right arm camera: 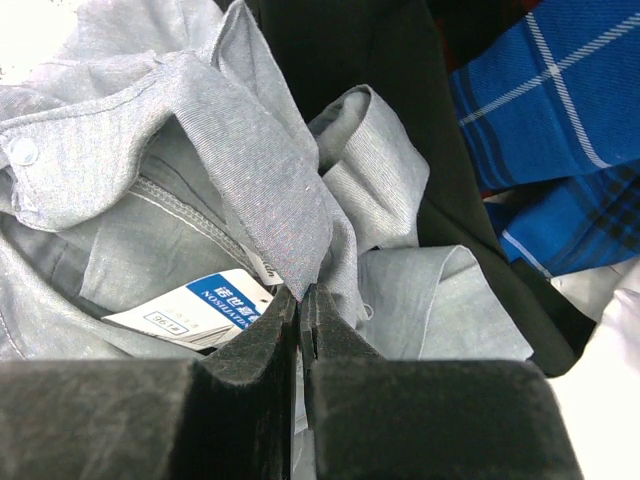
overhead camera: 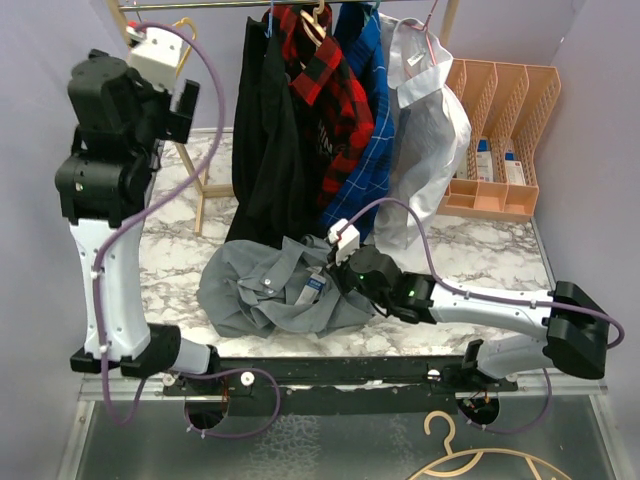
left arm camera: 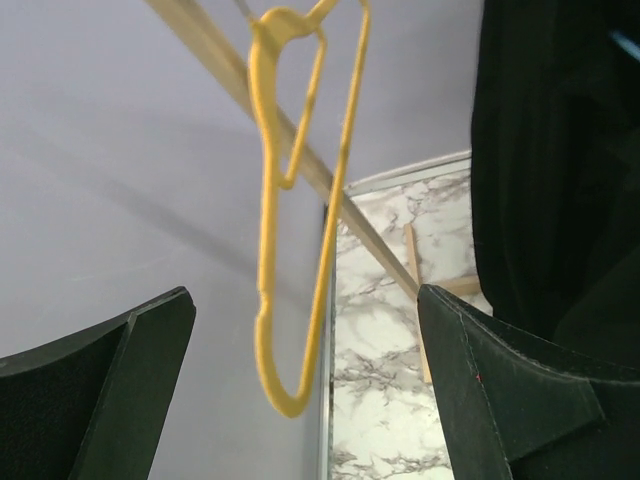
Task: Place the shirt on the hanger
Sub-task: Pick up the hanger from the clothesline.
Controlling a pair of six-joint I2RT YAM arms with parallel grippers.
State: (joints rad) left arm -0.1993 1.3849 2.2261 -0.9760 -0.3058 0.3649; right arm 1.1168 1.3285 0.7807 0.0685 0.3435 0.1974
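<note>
- Up at the left, the left gripper has its jaws spread wide and nothing in them. The hanger dangles just ahead of it, framed between the two fingers in the wrist view and, as far as I can see, untouched.
- That hanger looks thin, stiff and light. I'd expect it to swing at a nudge, so a hold on its neck, under the hook, seems safest.
- Mid-table, the shirt lies in a crumpled heap on the marble table, below the hung clothes.
- It looks soft and limp. Lifted anywhere, the rest will likely sag and drag. The collar band, doubled and stitched, seems the firmest place to grip.
- At the heap's right edge, the right gripper is pinched closed on a fold of the collar, beside the neck label.
</note>
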